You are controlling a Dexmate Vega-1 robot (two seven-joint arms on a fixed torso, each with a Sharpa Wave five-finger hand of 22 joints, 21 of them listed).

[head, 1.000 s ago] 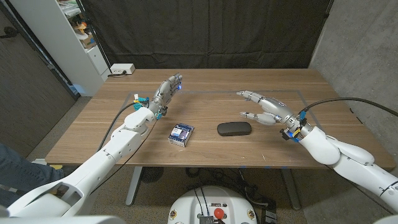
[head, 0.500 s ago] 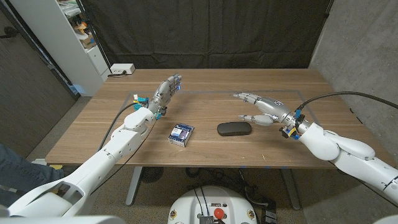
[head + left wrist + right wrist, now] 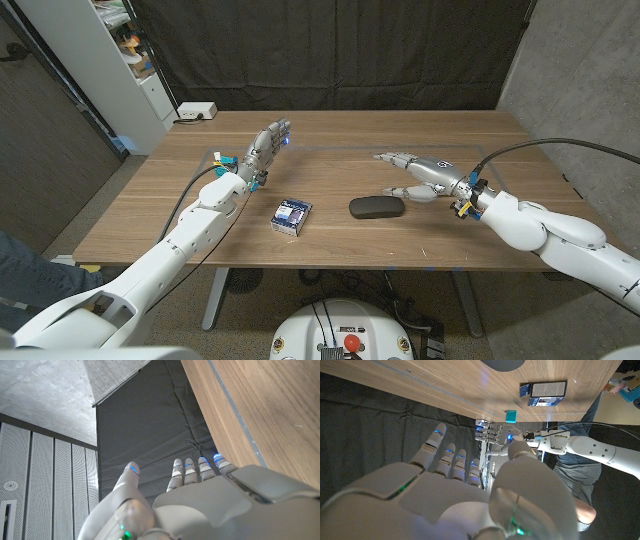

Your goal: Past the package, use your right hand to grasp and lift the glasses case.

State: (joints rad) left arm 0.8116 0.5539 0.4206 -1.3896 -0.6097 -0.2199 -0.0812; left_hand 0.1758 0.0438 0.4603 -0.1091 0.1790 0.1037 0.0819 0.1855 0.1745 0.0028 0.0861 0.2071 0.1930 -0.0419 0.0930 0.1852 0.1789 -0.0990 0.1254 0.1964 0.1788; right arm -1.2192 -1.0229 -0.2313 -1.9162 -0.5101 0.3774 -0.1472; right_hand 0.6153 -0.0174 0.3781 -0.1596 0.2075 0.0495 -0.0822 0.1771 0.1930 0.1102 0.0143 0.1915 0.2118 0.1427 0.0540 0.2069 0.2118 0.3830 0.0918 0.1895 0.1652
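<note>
Though near the glasses case (image 3: 376,207), right hand (image 3: 420,174) spread.

Black case (image 3: 376,207) flat on the wooden worktop (image 3: 330,135), near the middle. Blue-and-white package (image 3: 292,215) just to its left, apart from it. Right robot hand (image 3: 420,176) beside the case's right end, fingers spread, holding nothing; well above the worktop, not touching it. Left robot hand (image 3: 266,148) farther back on the left, fingers extended together, well apart from the package.
</note>
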